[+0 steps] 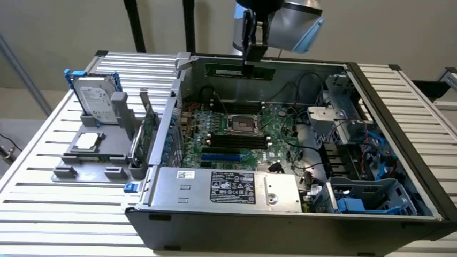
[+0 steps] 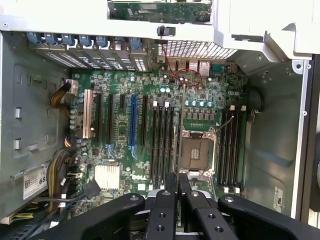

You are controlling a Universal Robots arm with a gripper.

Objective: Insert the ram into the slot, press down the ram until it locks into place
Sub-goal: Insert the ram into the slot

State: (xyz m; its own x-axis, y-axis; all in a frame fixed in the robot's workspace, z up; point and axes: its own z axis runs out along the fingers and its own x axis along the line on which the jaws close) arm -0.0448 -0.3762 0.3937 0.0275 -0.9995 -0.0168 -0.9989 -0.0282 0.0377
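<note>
Gripper (image 1: pixel 250 64) is pinched shut on the ram (image 1: pixel 221 70), gripping it around the middle of its length so both ends stick out level. In the exterior view it hangs well up above the CPU socket (image 1: pixel 241 124), nowhere near touching the board.

From the wrist view the black fingers (image 2: pixel 171 192) squeeze the stick edge-on, so the ram (image 2: pixel 180 125) reads as just a thin line running alongside the CPU socket (image 2: pixel 196 152). The slot (image 2: pixel 172 145) is in the bank of long black ones right beside that socket. There's a second bank on the socket's far side, and I can't tell for sure which single slot is the target.

My take on doing this bit well:
- Get the thin edge dead parallel with the slot. It looks close to parallel already, but it sits nearer the CPU socket than the slot does.
- Keep the stick level, since a tilted stick will likely seat one end first and bind.
- The grip is narrow and the stick is long, so any twist gets magnified at the ends. Go slow.

Materials-wise:
- The ram is a flat, stiff green board with dark chips, very thin, and probably slippery on its faces.
- The slots are hard black plastic, long and narrow, with pale clips at the ends.
- The CPU socket is a square metal frame, shiny and easy to spot.
- The fingers are matte black with screw holes.
</note>
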